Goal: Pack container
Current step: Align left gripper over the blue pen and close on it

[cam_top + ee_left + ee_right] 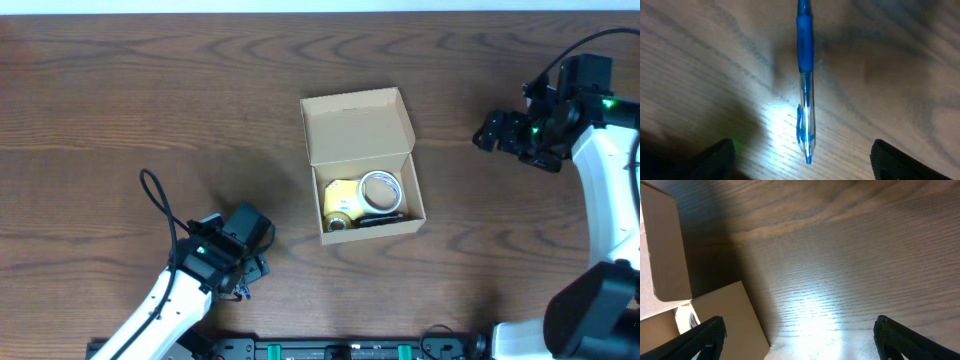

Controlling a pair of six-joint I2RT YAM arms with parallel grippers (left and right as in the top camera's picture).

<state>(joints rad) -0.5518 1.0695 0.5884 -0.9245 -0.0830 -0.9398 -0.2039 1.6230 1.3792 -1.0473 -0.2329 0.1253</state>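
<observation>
The tan cardboard container (365, 165) sits open at the table's middle, its flap lid standing back. Inside lie a yellow block (341, 196), a white round tape roll (381, 192) and a dark item at the front. My left gripper (247, 270) is open at the front left, low over the table. A blue pen (805, 80) lies on the wood between its spread fingers (800, 165), not held. My right gripper (495, 132) is open and empty at the far right, apart from the box. The right wrist view shows the box's wall (730, 315) and lid (665, 250).
The dark wooden table (150, 100) spreads all round the box. The left arm's black cable (160, 200) loops over the table at the front left. The right arm's white link (605, 190) runs along the right edge.
</observation>
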